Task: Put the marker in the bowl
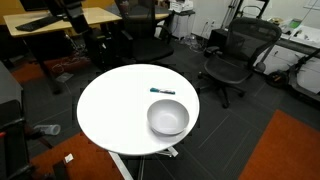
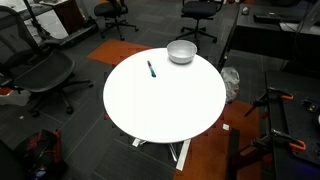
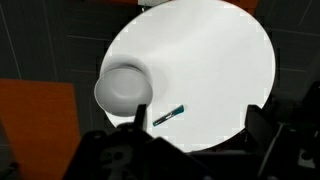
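The marker (image 1: pixel 161 91), dark with a blue-teal part, lies flat on the round white table (image 1: pixel 110 110), a short way from the bowl (image 1: pixel 168 117). The bowl is grey-silver, upright and empty, and stands near the table's edge. Both exterior views show the marker (image 2: pixel 151 69) and the bowl (image 2: pixel 181 51), but only the first shows my gripper. In the wrist view my gripper (image 3: pixel 198 110) is open and empty, high above the table. The marker (image 3: pixel 168 115) shows between its fingers, close to the left one, with the bowl (image 3: pixel 123 87) just beyond.
Black office chairs (image 1: pixel 232 58) (image 2: pixel 40 75) stand around the table (image 2: pixel 165 100). Wooden desks (image 1: pixel 60 20) are at the back. Orange carpet patches (image 1: pixel 290 145) lie on the dark floor, and a black stand with orange parts (image 2: pixel 280 120) is beside the table.
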`<state>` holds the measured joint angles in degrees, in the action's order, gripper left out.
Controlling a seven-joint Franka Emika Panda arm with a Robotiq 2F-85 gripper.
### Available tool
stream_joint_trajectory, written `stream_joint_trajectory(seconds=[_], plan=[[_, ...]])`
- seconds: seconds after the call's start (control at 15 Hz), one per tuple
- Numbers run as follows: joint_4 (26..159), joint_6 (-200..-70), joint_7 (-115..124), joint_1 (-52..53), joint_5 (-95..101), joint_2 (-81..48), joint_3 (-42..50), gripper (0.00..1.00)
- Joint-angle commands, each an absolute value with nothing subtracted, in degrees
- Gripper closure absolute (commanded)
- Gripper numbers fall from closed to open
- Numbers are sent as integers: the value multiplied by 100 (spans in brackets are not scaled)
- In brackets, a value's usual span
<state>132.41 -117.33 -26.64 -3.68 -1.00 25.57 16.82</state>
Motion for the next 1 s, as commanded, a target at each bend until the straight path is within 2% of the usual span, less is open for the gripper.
stream_joint_trajectory(seconds=[0.0,0.93], plan=[[13039,-12172,-2334,-302,-426,1969,1495,0],[11969,-13599,-527,-298,-1200,-436,642,0]])
